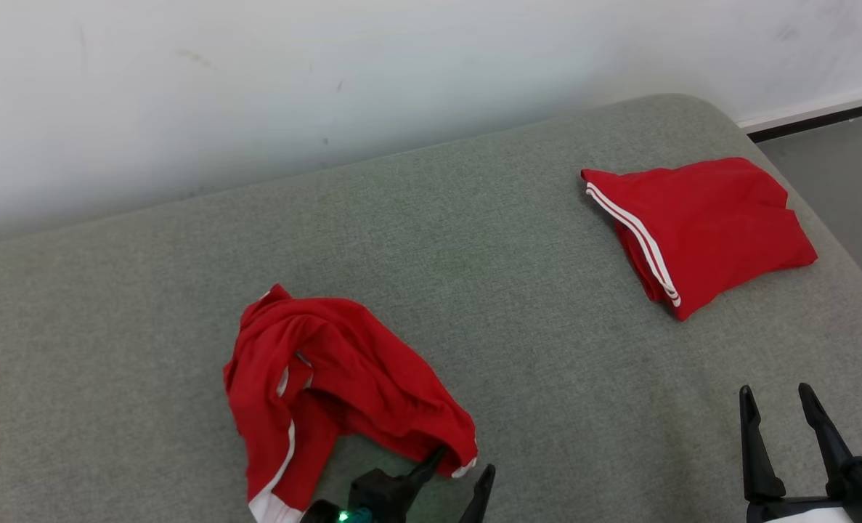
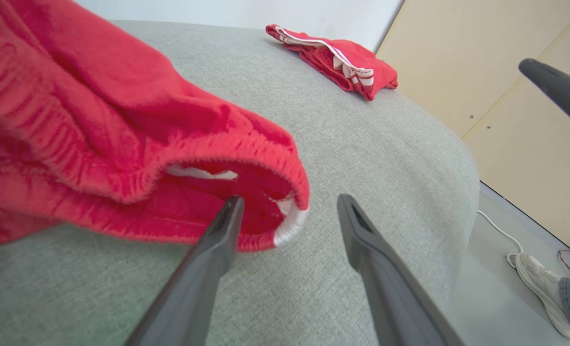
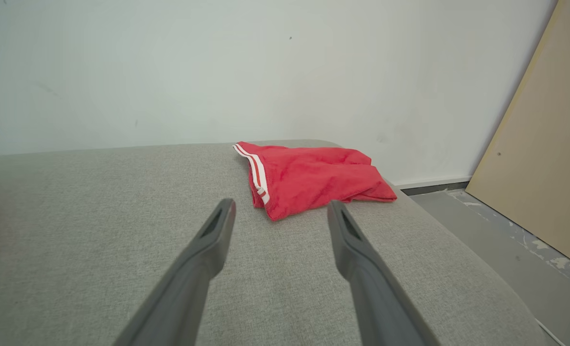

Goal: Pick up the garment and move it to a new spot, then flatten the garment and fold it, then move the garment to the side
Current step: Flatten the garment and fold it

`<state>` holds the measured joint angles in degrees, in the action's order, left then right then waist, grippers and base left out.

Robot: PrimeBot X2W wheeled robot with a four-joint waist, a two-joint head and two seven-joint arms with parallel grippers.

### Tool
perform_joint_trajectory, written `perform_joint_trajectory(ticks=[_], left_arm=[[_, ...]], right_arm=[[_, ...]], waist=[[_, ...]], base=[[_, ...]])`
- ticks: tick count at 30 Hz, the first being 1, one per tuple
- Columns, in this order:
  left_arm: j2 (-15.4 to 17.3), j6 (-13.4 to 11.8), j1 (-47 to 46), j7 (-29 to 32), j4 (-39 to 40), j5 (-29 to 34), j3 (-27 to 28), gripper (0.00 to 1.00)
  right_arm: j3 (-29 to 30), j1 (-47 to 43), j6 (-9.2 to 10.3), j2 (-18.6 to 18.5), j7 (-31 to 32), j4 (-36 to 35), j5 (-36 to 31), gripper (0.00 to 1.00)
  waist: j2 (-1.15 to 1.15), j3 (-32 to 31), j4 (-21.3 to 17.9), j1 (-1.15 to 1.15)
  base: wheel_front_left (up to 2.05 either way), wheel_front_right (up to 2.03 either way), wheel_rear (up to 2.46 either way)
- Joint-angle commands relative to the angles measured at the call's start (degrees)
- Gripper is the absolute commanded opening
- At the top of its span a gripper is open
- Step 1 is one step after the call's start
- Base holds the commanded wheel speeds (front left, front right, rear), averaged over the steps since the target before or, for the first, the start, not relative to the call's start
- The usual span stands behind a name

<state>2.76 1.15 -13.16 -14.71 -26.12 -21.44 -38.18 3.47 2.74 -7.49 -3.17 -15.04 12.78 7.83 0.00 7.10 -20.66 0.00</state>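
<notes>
A crumpled red garment (image 1: 329,378) with white trim lies on the grey cushion (image 1: 518,290), near its front left. My left gripper (image 1: 462,467) is open at the garment's near right corner. In the left wrist view the garment (image 2: 97,120) bulks at the left, and the left gripper (image 2: 289,201) has one fingertip (image 2: 232,211) inside the elastic waistband opening, the other over bare cushion. My right gripper (image 1: 778,404) stands open over the cushion at the front right, holding nothing; in its own view the right gripper (image 3: 280,206) points toward a folded red garment (image 3: 313,175).
The folded red garment (image 1: 699,225) with white stripes lies near the cushion's rounded far right corner, the same folded garment (image 2: 342,60) far off in the left wrist view. A white wall runs behind. A tan board (image 3: 534,158) leans at the right. A person's shoe (image 2: 537,283) and a white cable rest on the floor.
</notes>
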Motion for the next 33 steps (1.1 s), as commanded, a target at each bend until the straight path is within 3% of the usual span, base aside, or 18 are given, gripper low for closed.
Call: perform_joint_trajectory(ticks=[1,12,13,14,15,26,33], left_arm=[[0.28,-0.21,-0.82,-0.26,-0.45,-0.44,-0.24,1.00],[0.28,-0.87,-3.62,-0.41,-3.51,0.75,-0.35,1.00],[0.28,-0.61,-3.73,-0.42,-3.86,0.79,-0.30,0.48],[0.28,-0.28,-4.04,-0.42,-4.36,1.06,-0.46,0.06],[0.27,0.02,-4.33,-0.42,-4.67,1.19,-0.50,0.00],[0.27,2.65,-11.93,0.60,-2.21,-4.74,3.97,0.00],[3.17,4.39,-23.64,6.19,1.66,-9.42,9.33,0.00]], right_arm=[[0.13,0.38,0.01,0.12,-0.15,-0.24,0.64,1.00],[-0.36,1.47,0.01,0.22,-0.15,-0.42,0.64,1.00],[-0.31,1.45,0.01,0.23,-0.15,-0.43,0.60,1.00],[-0.26,1.44,0.01,0.24,-0.15,-0.42,0.57,1.00],[-0.21,1.43,0.01,0.24,-0.15,-0.36,0.53,1.00],[-0.70,1.56,0.01,0.25,-0.15,0.74,1.52,1.00],[-1.95,1.99,0.00,0.22,-0.15,1.26,2.25,1.00]], waist=[[0.00,0.22,-0.14,0.00],[0.00,1.95,-1.65,0.00],[0.00,2.05,-1.76,0.00],[0.00,2.11,-1.87,0.00],[0.00,2.12,-1.98,0.00],[0.00,0.33,-2.01,0.00],[0.00,-0.50,-2.83,0.00]], base=[[0.00,0.00,0.00],[0.00,0.00,0.00],[0.00,0.00,0.00],[0.00,0.00,0.00],[0.00,0.00,0.00],[0.00,0.00,0.00],[0.00,0.00,0.00]])
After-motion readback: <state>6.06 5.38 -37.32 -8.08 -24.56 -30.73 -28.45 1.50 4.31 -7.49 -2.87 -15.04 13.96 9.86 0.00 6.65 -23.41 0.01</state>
